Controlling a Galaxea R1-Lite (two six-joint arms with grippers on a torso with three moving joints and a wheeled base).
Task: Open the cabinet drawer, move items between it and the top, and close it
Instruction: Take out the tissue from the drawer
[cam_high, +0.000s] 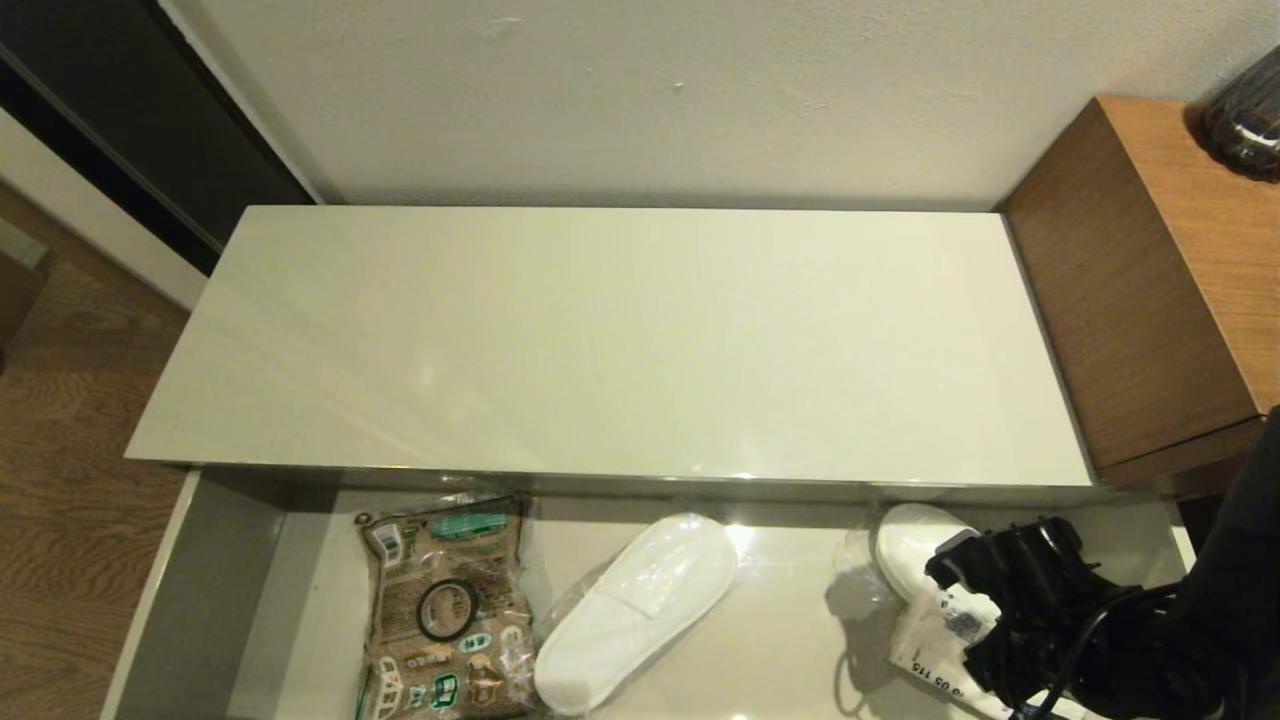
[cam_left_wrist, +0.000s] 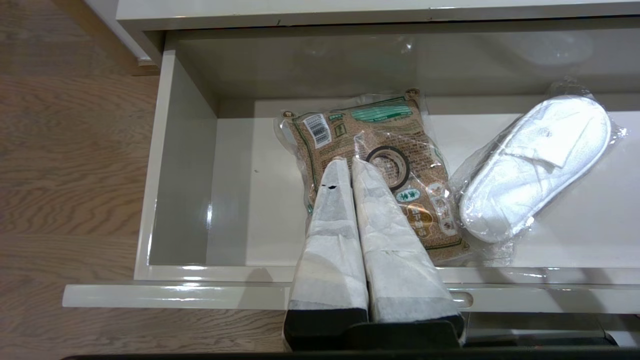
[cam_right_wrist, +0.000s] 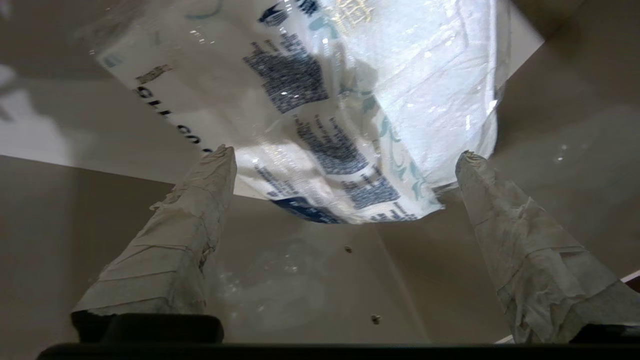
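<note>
The cabinet drawer (cam_high: 200, 600) stands pulled out below the glossy cream top (cam_high: 620, 340), which is bare. A wrapped white slipper (cam_high: 640, 605) (cam_left_wrist: 535, 167) lies in the drawer's middle. A second wrapped slipper (cam_high: 915, 545) lies at the right. Beside it is the tissue pack (cam_high: 935, 640) (cam_right_wrist: 350, 110) with blue print. My right gripper (cam_high: 960, 620) (cam_right_wrist: 345, 152) hangs open over the pack, its fingers on either side of the pack's near end. My left gripper (cam_left_wrist: 348, 162) is shut and empty above the drawer's front edge (cam_left_wrist: 200, 295).
A brown printed bag with a black ring (cam_high: 445, 605) (cam_left_wrist: 380, 160) lies in the drawer's left half. A taller brown wooden unit (cam_high: 1150, 280) stands to the right with a dark object (cam_high: 1245, 115) on it. Wooden floor lies to the left.
</note>
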